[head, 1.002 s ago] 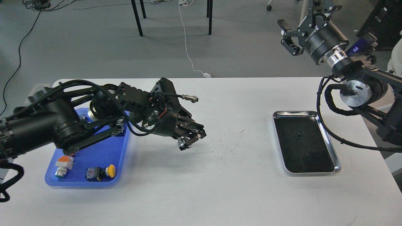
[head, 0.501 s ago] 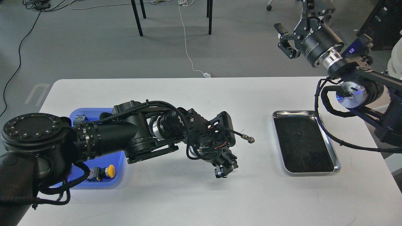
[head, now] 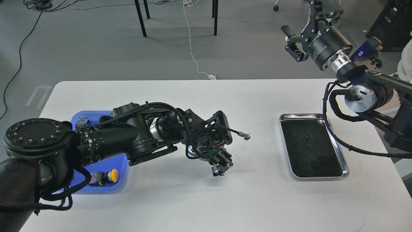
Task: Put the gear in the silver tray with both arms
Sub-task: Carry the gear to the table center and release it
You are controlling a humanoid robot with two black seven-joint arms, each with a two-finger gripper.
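Observation:
The silver tray (head: pixel 315 158) lies on the right side of the white table. A tiny dark spot shows on its dark bottom near the far end. My left gripper (head: pixel 219 168) points down just above the middle of the table, well left of the tray. It is small and dark, so I cannot tell its fingers apart or whether it holds anything. My right gripper (head: pixel 293 42) is open and empty, held high beyond the table's far right edge.
A blue plastic tray (head: pixel 96 188) sits at the left under my left arm, with a yellow-capped push-button (head: pixel 112 176) in it. A cable plug (head: pixel 246 136) sticks out from my left wrist toward the silver tray. Chair legs and cables are on the floor behind.
My left arm swung from beside the blue tray to the table's middle, then drew back a little to the left. My right gripper shifted only slightly.

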